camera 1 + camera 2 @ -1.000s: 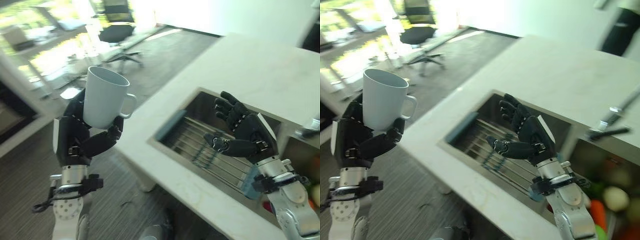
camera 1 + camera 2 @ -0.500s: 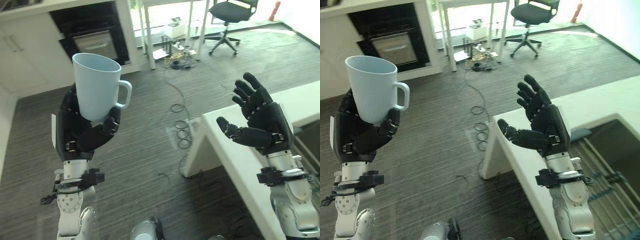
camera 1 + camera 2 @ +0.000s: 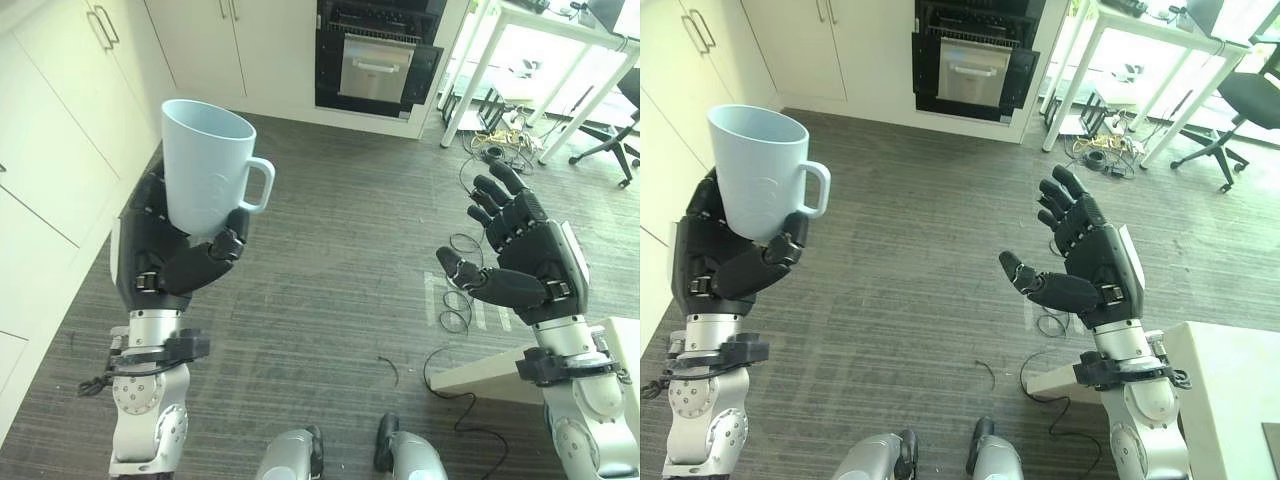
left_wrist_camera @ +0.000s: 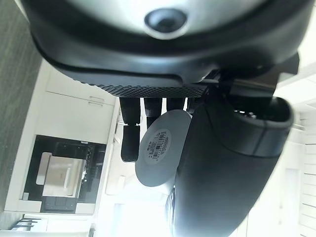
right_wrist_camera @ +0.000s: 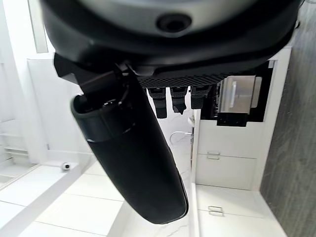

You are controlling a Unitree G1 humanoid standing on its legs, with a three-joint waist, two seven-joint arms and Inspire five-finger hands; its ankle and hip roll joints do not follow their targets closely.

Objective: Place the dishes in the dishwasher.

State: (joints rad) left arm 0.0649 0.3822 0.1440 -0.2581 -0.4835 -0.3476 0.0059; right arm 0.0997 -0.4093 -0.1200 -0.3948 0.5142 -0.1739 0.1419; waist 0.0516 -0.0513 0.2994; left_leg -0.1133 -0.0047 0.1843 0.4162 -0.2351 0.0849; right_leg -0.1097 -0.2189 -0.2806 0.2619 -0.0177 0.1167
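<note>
The left hand [image 3: 165, 262] holds a pale blue mug [image 3: 207, 178] upright, fingers curled round its base; the right hand [image 3: 528, 268] is raised, fingers spread, above the floor [image 3: 330, 260].

mug [image 3: 208, 166]: in left hand [image 3: 160, 262], upright
right hand [image 3: 530, 268]: well right of mug
oven [image 3: 375, 58]: beyond both hands
</note>
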